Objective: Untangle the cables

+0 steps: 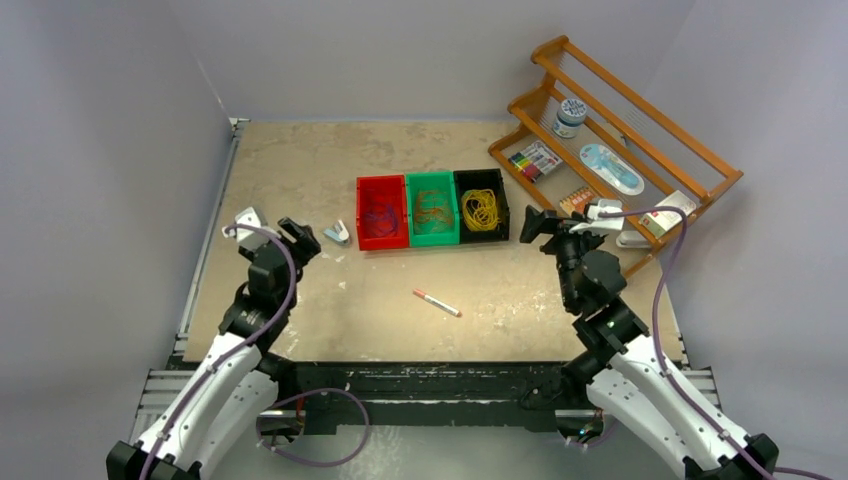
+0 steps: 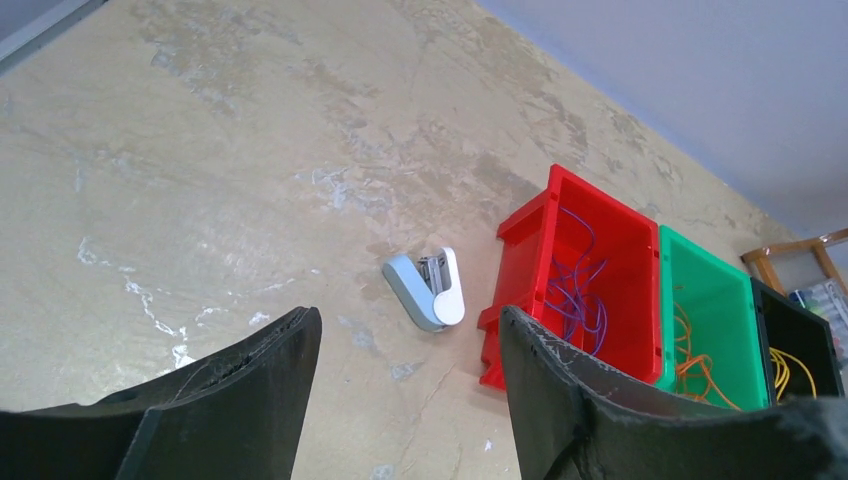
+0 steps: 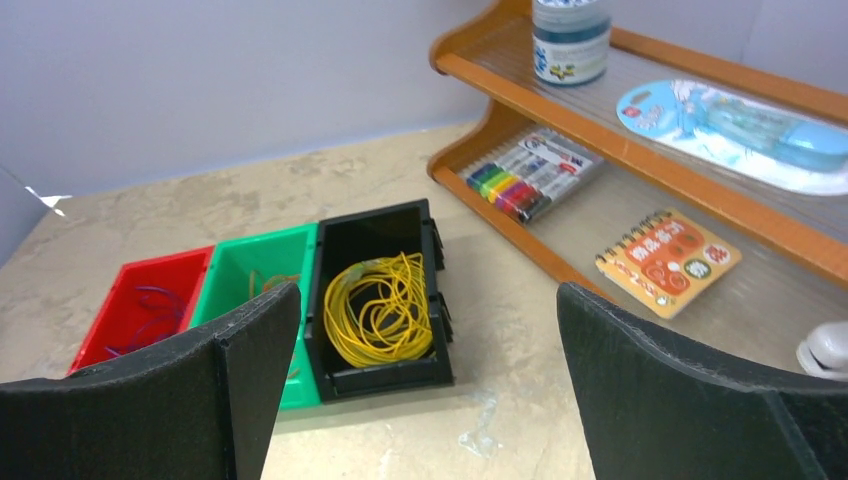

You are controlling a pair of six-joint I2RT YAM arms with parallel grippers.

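Observation:
The cables lie apart in three bins side by side. Purple cable [image 1: 380, 215] [image 2: 575, 295] is in the red bin [image 1: 382, 243], orange cable [image 1: 432, 208] in the green bin [image 1: 434, 238], and a yellow coil [image 1: 481, 208] [image 3: 380, 310] in the black bin [image 1: 482, 236]. My left gripper [image 1: 298, 238] [image 2: 405, 340] hovers open left of the red bin, holding nothing. My right gripper [image 1: 535, 225] [image 3: 428, 300] stands wide open just right of the black bin, empty too.
A small grey-white stapler [image 1: 338, 233] [image 2: 428, 290] lies between the left gripper and the red bin. A red-and-white pen [image 1: 437, 303] rests on the table in front of the bins. A wooden rack [image 1: 640, 130] with a jar, markers and a notebook stands at the right.

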